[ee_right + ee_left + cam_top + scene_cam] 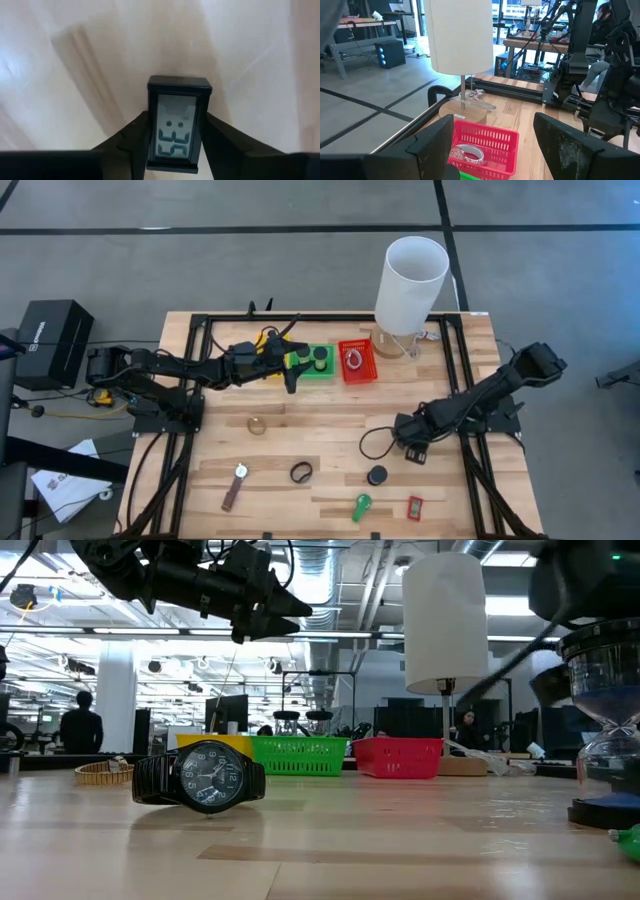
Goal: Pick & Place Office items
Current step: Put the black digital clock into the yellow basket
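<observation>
Right wrist view: the right gripper (175, 142) clamps a small black digital clock (179, 125) over the table (75, 75), while the left gripper (492, 145) hangs wide open.

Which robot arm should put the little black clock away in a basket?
The right gripper: its fingers are already shut on the black digital clock. The left gripper hangs open and empty over the green tray.

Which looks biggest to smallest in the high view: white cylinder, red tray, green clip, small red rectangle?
1. White cylinder, though it stands tall, nearer the overhead camera, which inflates it.
2. Red tray.
3. Green clip and small red rectangle: close in size; clip looks slightly longer.
</observation>
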